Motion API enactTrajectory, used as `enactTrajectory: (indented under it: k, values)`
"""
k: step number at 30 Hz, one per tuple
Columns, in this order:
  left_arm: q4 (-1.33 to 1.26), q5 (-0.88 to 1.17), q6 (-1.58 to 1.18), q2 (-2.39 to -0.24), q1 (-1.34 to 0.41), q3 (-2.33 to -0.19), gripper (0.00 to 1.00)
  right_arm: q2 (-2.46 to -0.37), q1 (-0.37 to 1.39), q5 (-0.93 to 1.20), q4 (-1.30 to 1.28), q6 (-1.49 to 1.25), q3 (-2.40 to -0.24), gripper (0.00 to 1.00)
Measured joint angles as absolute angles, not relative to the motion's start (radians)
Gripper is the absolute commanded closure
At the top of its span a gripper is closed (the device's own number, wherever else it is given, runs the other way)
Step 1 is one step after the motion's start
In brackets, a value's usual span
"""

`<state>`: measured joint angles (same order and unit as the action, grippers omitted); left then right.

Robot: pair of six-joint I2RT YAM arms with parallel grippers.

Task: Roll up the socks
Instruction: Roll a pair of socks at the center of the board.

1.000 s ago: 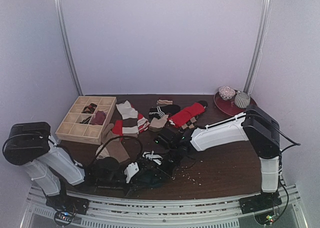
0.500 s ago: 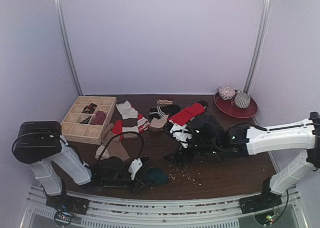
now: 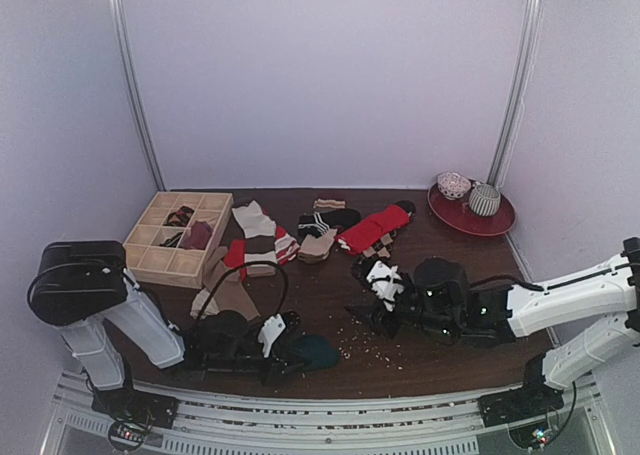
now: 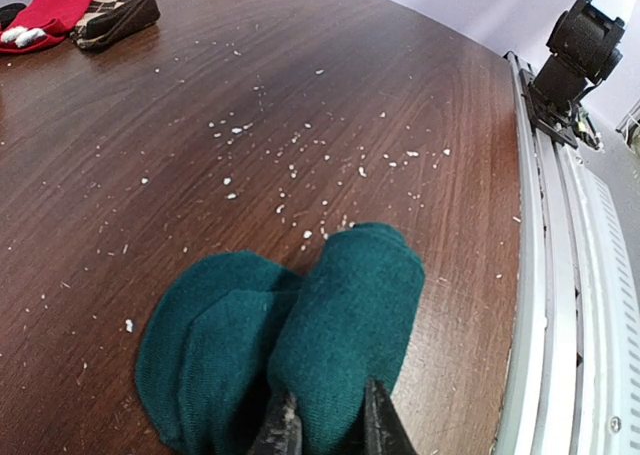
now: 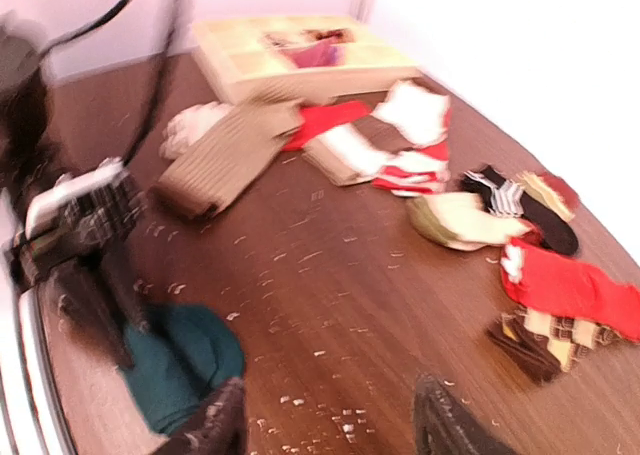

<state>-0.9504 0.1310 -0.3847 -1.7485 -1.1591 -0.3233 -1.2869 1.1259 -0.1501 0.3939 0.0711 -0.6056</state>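
A dark teal sock (image 4: 340, 315) lies partly rolled at the table's near edge, its flat toe part behind the roll. My left gripper (image 4: 325, 430) is shut on the near end of the roll. In the top view the sock (image 3: 316, 352) sits just right of the left gripper (image 3: 285, 347). My right gripper (image 3: 368, 315) is open and empty, low over bare table right of the teal sock (image 5: 180, 370). Its fingers (image 5: 215, 430) stand wide apart. A black sock with argyle diamonds (image 3: 378, 243) lies beside a red sock (image 3: 372, 225) farther back.
A wooden compartment box (image 3: 150, 265) holding a few socks stands at the back left. Several loose socks (image 3: 258, 237) lie across the back middle. A red plate (image 3: 495, 225) with two bowls sits at the back right. White crumbs (image 4: 300, 145) dot the table.
My right arm has swung away from the left gripper to the right and come down low over the table. The teal sock now shows uncovered in the left gripper.
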Motion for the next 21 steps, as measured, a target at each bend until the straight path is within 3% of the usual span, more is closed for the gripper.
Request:
enactTrajectory:
  k: [8, 14, 21]
  values:
    - [-0.96, 0.138, -0.385, -1.755, -1.157, -0.323, 1.0, -1.442, 1.198, 0.063, 0.516, 0.255, -0.493, 0.45]
    - [-0.967, 0.143, -0.385, -1.759, -1.154, -0.323, 1.0, -1.605, 1.247, 0.083, 0.59, 0.391, -0.537, 0.41]
    - [-0.97, 0.153, -0.385, -1.761, -1.151, -0.323, 1.0, -1.682, 1.272, 0.083, 0.616, 0.49, -0.586, 0.43]
